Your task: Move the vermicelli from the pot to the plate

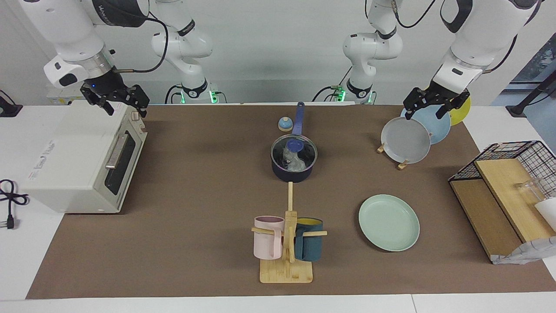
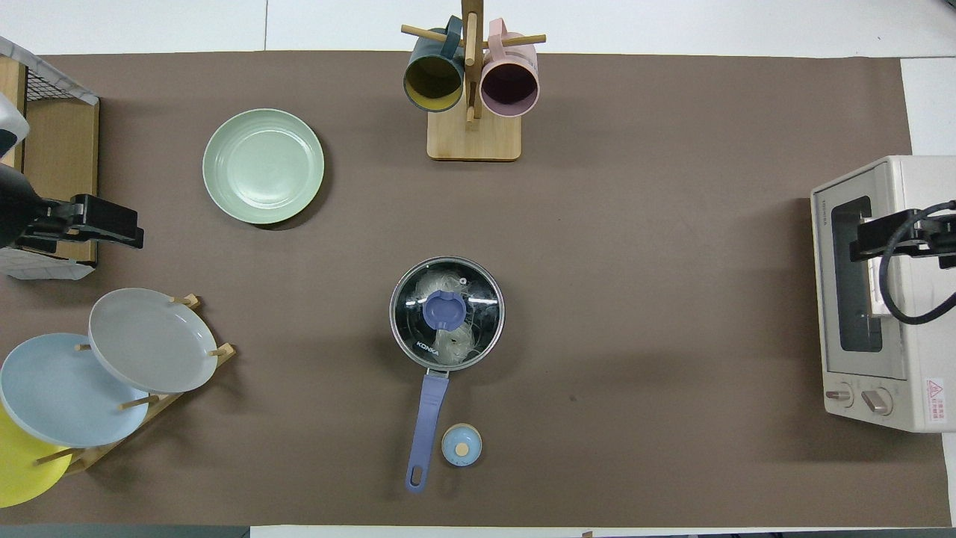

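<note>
The dark navy pot (image 1: pixel 294 170) stands mid-table with its blue handle (image 2: pixel 424 418) pointing toward the robots. A glass lid with a blue knob (image 2: pixel 444 310) covers it. The whitish vermicelli (image 2: pixel 457 345) shows through the lid, inside the pot (image 2: pixel 403 340); it also shows in the facing view (image 1: pixel 295 163). The mint-green plate (image 1: pixel 388 222) lies bare, farther from the robots and toward the left arm's end (image 2: pixel 263 166). My left gripper (image 1: pixel 428 111) hangs open over the left side of the table. My right gripper (image 1: pixel 124 108) hangs open over the toaster oven (image 2: pixel 892 237). Both hold nothing.
A toaster oven (image 1: pixel 82 161) sits at the right arm's end. A wooden mug rack (image 1: pixel 286 269) holds a pink mug (image 1: pixel 268 243) and a teal mug (image 1: pixel 309 245). A rack holds grey (image 1: pixel 406 140), light blue and yellow plates. A small blue round timer (image 1: pixel 285 124) sits beside the handle. A wire-and-wood shelf (image 1: pixel 499 204) stands at the left arm's end.
</note>
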Robot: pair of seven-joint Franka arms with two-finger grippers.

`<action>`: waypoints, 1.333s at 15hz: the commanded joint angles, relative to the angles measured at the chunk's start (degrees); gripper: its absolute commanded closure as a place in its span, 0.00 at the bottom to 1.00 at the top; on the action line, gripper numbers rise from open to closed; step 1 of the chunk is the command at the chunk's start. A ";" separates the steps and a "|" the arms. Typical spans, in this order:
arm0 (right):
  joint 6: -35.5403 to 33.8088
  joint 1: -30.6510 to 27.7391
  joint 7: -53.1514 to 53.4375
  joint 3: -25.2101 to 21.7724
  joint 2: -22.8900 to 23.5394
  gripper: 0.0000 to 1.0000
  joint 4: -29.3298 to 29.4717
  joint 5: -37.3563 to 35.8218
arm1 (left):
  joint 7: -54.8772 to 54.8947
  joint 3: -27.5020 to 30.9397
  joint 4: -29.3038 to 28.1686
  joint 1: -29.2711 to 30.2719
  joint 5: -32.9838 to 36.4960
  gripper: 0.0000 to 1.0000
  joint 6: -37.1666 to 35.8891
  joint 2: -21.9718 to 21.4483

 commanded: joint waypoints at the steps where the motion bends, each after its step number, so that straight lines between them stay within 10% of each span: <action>1: 0.91 -0.44 -1.91 0.26 -0.49 0.00 -0.76 0.32 | 0.30 -0.26 -1.16 0.35 0.95 0.00 -0.12 -1.20; 13: 3.73 10.17 5.18 0.35 4.08 0.00 4.24 1.46 | 0.30 -0.26 -1.16 0.35 0.95 0.00 -0.12 -1.20; 20: 4.51 27.83 29.62 0.44 18.12 0.00 17.32 2.96 | 0.30 -0.26 -1.16 0.35 0.95 0.00 -0.12 -1.20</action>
